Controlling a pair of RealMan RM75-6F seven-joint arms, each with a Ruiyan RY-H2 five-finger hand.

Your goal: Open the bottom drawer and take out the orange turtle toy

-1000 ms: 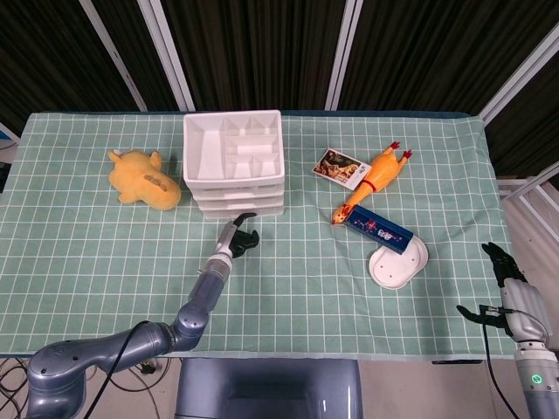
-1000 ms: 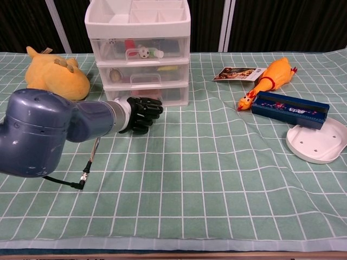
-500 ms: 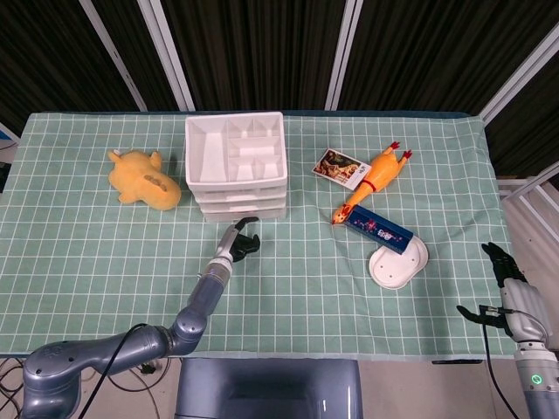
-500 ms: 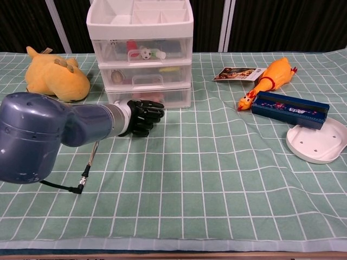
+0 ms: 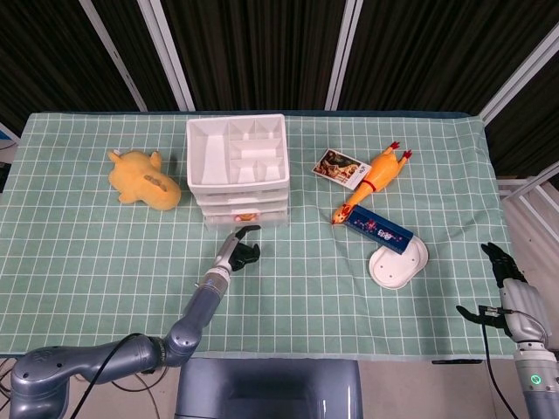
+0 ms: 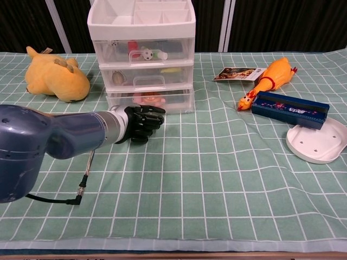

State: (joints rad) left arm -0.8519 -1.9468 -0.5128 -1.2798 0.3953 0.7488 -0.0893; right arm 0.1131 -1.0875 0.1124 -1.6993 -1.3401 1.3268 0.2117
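Because the task begins with the lowest drawer, the table [image 5: 87, 262] is laid out so the white drawer unit [image 5: 238, 166] faces the robot, within reach of the left arm. The bottom drawer [image 6: 152, 102] sticks out slightly further than the two above it, which suggests it is partly pulled open. Something orange shows through its clear front, probably the orange turtle toy [image 6: 147, 99], though its shape is too blurred to confirm. The left hand [image 6: 139, 121] sits low just in front of that drawer with its fingers curled in; whether they hook the drawer's lip or hold nothing I cannot tell. The right hand [image 5: 505, 281] hangs off the table's right edge, well away from the work, fingers apart and empty. A yellow plush toy [image 5: 144, 179] lies left of the unit, out of the way.
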